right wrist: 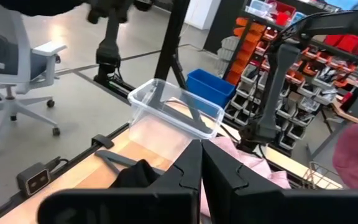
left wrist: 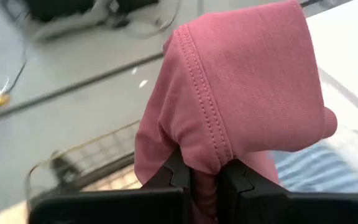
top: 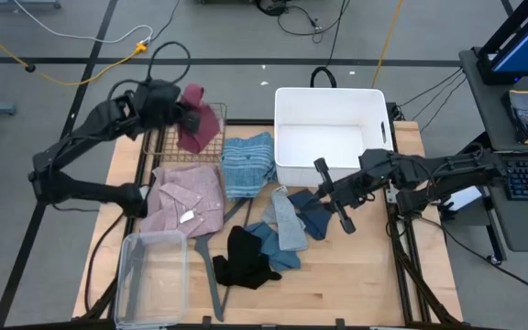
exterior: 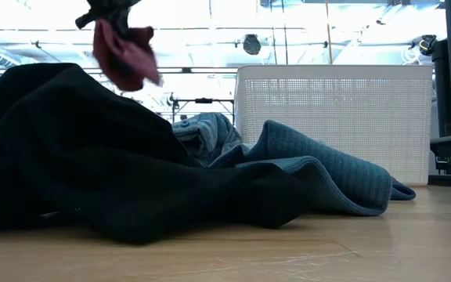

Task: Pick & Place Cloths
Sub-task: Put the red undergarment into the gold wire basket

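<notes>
My left gripper (top: 183,117) is shut on a maroon cloth (top: 200,126), held up over a wire basket (top: 168,145) at the table's far left. In the low view the cloth (exterior: 124,51) hangs high in the air. On the table lie a pink checked shirt (top: 186,197), a blue striped towel (top: 247,165), a black cloth (top: 241,257), a pale grey-blue piece (top: 287,220), a teal piece (top: 273,249) and a navy piece (top: 319,220). My right gripper (right wrist: 201,149) is shut on nothing. It points level above the navy piece, near the white bin (top: 328,137). My left gripper pinches a bunched part of the maroon cloth (left wrist: 207,183) between its two fingers (left wrist: 178,177), several layers thick, beside a stitched hem (left wrist: 197,106). The cloth is lifted clear of the table and basket and hangs loose from the hold.
A clear plastic tub (top: 154,275) stands at the near left corner. A grey clothes hanger (top: 211,275) lies beside it, partly under the black cloth. The white bin takes up the far middle. Bare wood shows along the near right of the table (top: 356,284).
</notes>
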Motion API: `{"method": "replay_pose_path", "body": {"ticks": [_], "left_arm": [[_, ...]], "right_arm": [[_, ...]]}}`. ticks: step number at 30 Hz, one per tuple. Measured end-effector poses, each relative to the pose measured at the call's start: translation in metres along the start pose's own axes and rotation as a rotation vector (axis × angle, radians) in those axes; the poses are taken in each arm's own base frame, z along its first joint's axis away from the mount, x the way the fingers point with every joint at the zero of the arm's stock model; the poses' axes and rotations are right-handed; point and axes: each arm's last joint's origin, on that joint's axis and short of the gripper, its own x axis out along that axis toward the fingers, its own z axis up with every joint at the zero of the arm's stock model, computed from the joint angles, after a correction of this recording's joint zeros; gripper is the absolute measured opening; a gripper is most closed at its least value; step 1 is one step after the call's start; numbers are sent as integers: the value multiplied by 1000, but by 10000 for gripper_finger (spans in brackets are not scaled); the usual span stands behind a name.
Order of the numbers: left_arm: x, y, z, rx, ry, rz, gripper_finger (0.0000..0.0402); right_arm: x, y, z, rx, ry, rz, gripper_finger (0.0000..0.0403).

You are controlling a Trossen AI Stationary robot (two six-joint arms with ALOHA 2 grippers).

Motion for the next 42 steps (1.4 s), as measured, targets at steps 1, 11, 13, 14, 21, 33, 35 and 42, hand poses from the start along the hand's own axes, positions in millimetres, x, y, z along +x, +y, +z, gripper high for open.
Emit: {"method": "replay_pose_path", "body": {"ticks": [1,11,13,14,21,33,35,42], "left_arm": [[4,6,1,-24,19,14,21],[43,47,7,-159,190,37,21],[52,53,5,-169,235,60,21],[57,55,4,-174,261,75,21],[80,76,-5,-191,415,263,21],[108,81,-9,-210,477,371,21],[113,83,-9,-228,489,379,21],[131,87,-14,-284,549,379,21]], "right_arm": [[0,1,0,-1,-2,2,1],[0,1,1,-2,-4,3,1],[0,1,1,-2,-3,3,1],[0,1,1,-2,-4,3,1],[0,1,1,4,-4,3,1],[0,1,1,5,-7,1,1],[0,1,1,5,-7,1,1],[0,1,1,5,-7,1,1]]}}
